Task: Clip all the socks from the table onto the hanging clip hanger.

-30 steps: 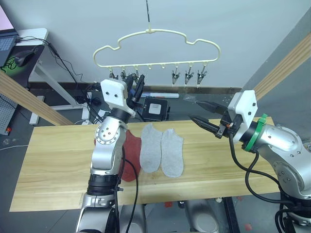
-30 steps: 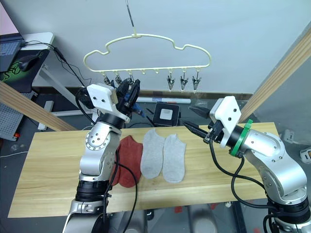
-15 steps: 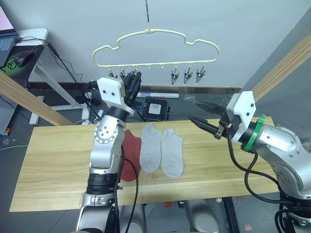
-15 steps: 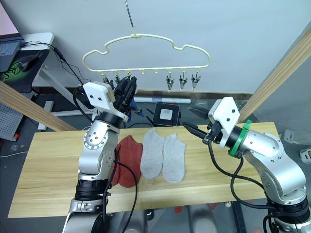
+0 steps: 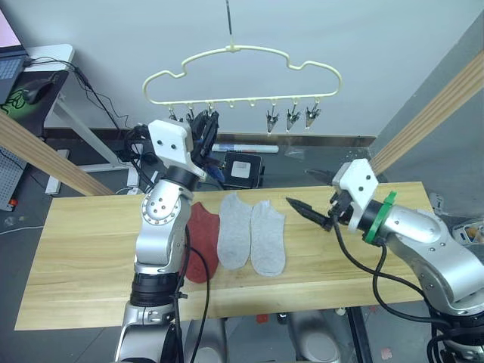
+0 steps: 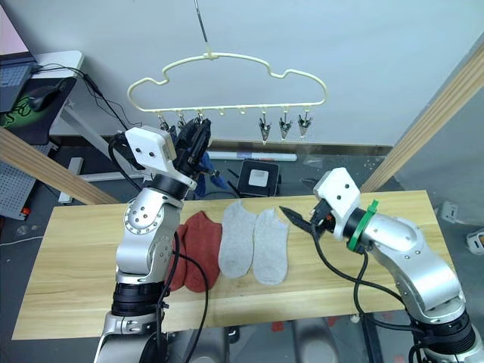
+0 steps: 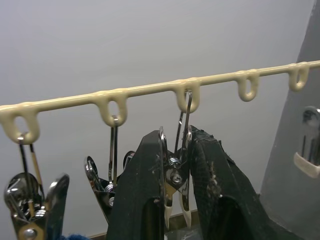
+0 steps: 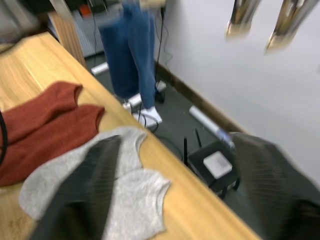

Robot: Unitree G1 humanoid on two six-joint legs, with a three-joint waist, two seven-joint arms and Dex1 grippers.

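Observation:
The pale-yellow clip hanger [image 5: 242, 53] hangs above the far edge of the table [image 5: 83, 257]. My left gripper [image 7: 175, 145] is raised to it and shut on the third metal clip [image 7: 175, 172] from the left. Two blue socks [image 8: 132, 50] hang from the hanger's left clips. Two rust-red socks [image 5: 200, 242] and two light grey socks [image 5: 234, 227] lie side by side on the table. Just right of the grey pair, my right gripper [image 5: 297, 187] hovers open and empty, well above the wood.
Slanted wooden poles cross at the left [image 5: 38, 155] and right [image 5: 431, 113]. Three free clips [image 5: 291, 117] hang on the hanger's right. A black box [image 5: 240, 170] and a white tube [image 5: 242, 148] lie on the floor behind the table.
My right gripper has dropped and moved left, closer to the grey socks. The left gripper stays on its clip, and it and the hanger have shifted slightly left.

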